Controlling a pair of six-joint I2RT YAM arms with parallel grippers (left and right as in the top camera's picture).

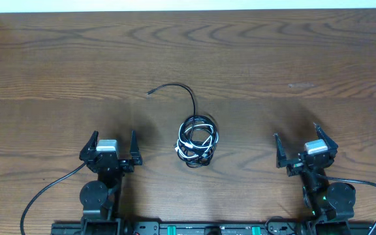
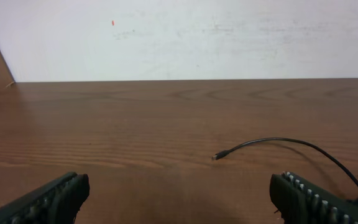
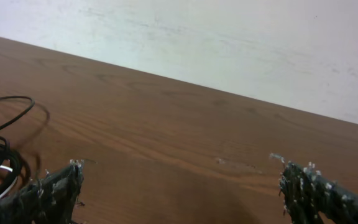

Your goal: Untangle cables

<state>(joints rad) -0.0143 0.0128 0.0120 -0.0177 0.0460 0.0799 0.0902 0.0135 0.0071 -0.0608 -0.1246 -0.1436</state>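
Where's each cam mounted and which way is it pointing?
Overhead: above the table, looking straight down; left gripper and right gripper at the bottom edge, cables between them.
Left wrist: low over the table, facing the wall; own fingers at the bottom corners.
Right wrist: likewise, but tilted; own fingers low in frame.
Shared: both wrist views catch the loose black tail.

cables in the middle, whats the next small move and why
Probably bring the left gripper toward the loose black tail arching out of the cables. Both grippers sit open and apart from the coil, the right gripper too, and that tail is the one free end visible to pull.
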